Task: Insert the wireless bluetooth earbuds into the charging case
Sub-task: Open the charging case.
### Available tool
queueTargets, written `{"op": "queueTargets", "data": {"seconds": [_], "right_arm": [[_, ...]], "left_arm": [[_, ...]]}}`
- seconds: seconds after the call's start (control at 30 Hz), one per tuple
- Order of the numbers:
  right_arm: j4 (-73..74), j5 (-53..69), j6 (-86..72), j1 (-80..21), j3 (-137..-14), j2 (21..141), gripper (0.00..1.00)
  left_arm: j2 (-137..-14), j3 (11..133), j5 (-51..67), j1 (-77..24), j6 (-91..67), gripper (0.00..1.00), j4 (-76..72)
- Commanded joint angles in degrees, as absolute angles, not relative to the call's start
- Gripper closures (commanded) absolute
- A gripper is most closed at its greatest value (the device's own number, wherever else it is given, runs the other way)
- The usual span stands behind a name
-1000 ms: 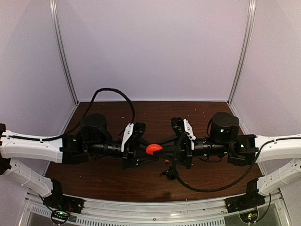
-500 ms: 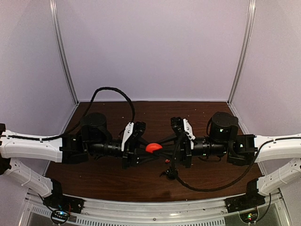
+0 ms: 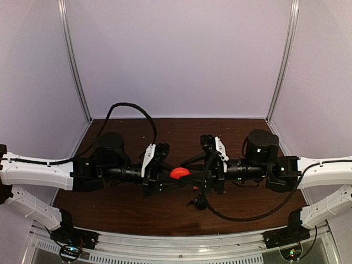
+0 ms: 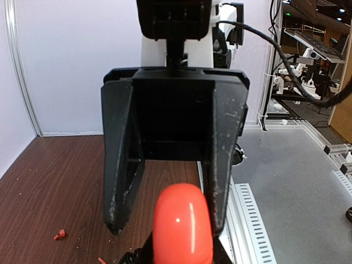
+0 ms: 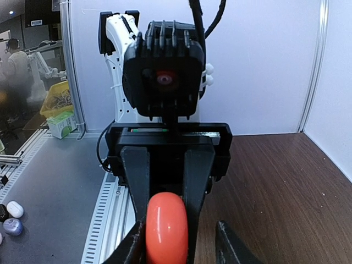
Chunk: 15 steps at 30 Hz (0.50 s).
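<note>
Top external view: two black claws meet nose to nose in the middle, above a brown wooden table.
Left claw: squeezed tight on a round red-orange plastic case.
Right claw: fingers apart, one each side of the case.
Earbud: a tiny red-orange plastic bud lies on the table, lower left of the left wrist view.

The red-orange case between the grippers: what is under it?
The black gripper fingers and the brown table show around the red-orange case, which the left gripper clamps. The spot directly beneath is covered.
</note>
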State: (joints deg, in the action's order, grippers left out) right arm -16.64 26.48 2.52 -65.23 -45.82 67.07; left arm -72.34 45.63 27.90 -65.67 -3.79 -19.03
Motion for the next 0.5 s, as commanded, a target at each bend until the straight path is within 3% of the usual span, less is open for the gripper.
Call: {"op": "queueTargets", "data": {"seconds": [0.0, 0.47], "right_arm": [[-17.4, 24.3, 0.8, -63.9, -46.9, 65.4, 0.58], [-18.8, 23.5, -3.7, -61.3, -46.6, 64.6, 0.54]], "left_arm": [[-71.7, 44.6, 30.2, -65.9, -1.9, 1.00, -22.6], [-71.0, 40.8, 28.6, -65.9, 1.2, 1.00, -26.1]]}}
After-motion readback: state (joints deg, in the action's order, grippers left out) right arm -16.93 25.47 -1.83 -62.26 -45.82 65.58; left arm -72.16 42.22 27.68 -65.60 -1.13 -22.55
